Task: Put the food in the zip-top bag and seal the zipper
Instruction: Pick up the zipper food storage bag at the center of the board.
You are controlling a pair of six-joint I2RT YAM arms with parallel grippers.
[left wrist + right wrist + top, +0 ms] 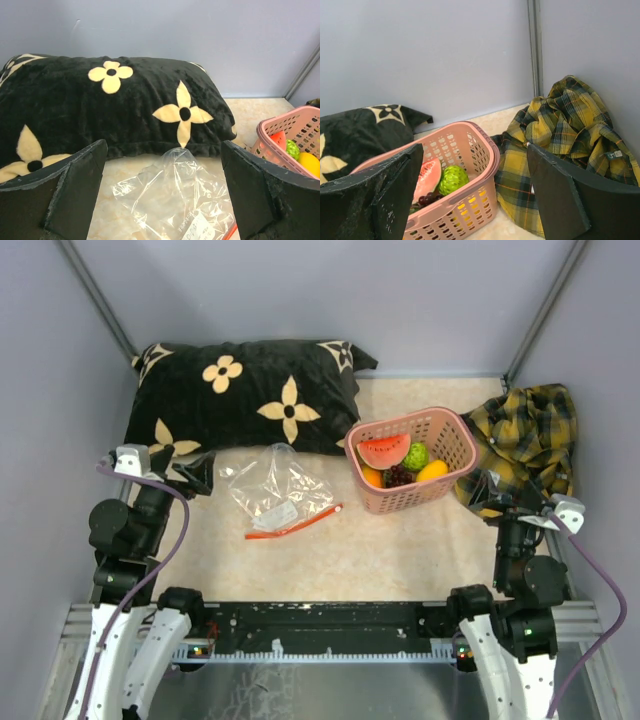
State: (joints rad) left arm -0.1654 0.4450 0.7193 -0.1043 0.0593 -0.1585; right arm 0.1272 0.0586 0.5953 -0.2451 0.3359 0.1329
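Left of the pink basket, on the table, the clear bag is seen lying flat and crumpled, with nothing visible inside it. Its red-orange zipper runs along the edge nearest the arms, one end close to the basket's near-left corner but apart from it; whether the mouth is pressed shut or parted cannot be told. All the food is gathered inside the basket: the watermelon slice, the bumpy green fruit, the grapes, and the orange piece and yellow piece. No piece lies on the table or in the bag, so the task is judged not to have been started: every piece is left to be carried across, and the zipper is left to be closed afterwards. The left fingers are spread wide and empty, held well to the left of the basket and aimed level toward the back. The right fingers are likewise held wide with nothing between them, just right of the basket and pointed toward the back wall. A black flowered pillow lies behind and left of the basket, and a yellow plaid shirt is bunched on its right.
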